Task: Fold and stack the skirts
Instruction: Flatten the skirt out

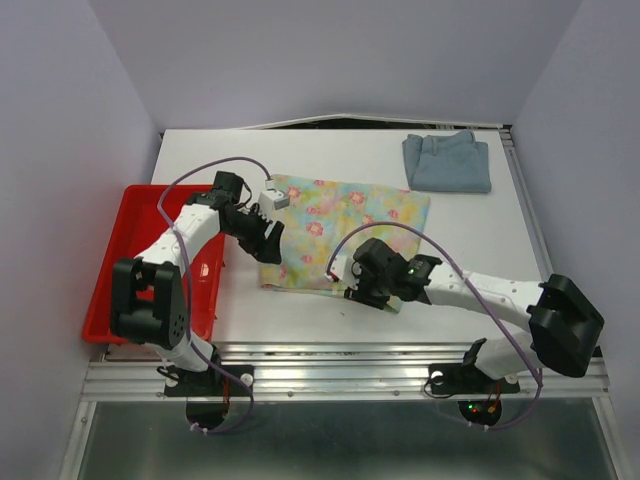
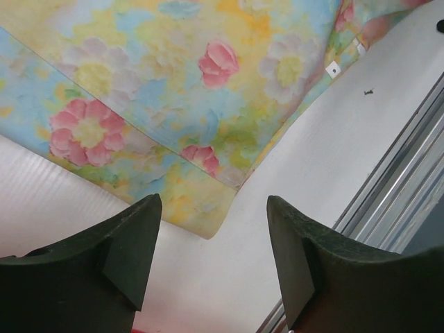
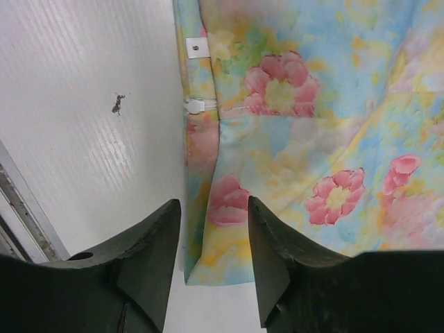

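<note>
At the floral skirt's near edge, our left pincer and right pincer grip nothing.
We see the left pincer spread wide above the near-left corner, and the right pincer, set narrower, astride the near-right hem. The floral skirt lies flat mid-surface. The denim skirt sits folded at the far right, well apart, and a red tray sits at the left.

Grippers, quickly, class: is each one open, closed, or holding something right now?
Left gripper: open, holding nothing, above a corner of the floral skirt.
Right gripper: open, holding nothing, over that skirt's edge.
</note>
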Available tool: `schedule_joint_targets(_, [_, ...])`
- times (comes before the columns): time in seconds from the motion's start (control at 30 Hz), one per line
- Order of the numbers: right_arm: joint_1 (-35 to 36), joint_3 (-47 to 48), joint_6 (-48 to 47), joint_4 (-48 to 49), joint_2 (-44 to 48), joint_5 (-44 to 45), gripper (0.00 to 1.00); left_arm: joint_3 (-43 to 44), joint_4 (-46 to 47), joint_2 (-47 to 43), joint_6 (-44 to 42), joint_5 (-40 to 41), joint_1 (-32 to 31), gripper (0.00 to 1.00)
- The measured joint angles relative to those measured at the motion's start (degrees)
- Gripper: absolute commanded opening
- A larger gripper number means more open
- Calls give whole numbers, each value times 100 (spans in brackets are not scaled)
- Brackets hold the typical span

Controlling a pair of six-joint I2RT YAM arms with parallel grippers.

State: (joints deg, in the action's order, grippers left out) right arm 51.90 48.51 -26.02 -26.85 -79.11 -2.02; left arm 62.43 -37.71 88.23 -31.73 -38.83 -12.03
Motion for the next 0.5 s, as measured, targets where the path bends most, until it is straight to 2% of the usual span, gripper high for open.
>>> schedule_joint_targets(0.27, [708,-560,-837,664,2,966,50,439,-114,144,28,-245,323,74])
schedule_joint_targets(0.4, [826,-922,-1316,1025,2,1482,49,481,-177,205,42,-254,431,75])
schedule_joint_targets(0.5, [846,-1126,-1589,1261,2,1805,45,487,-214,205,55,-256,452,74])
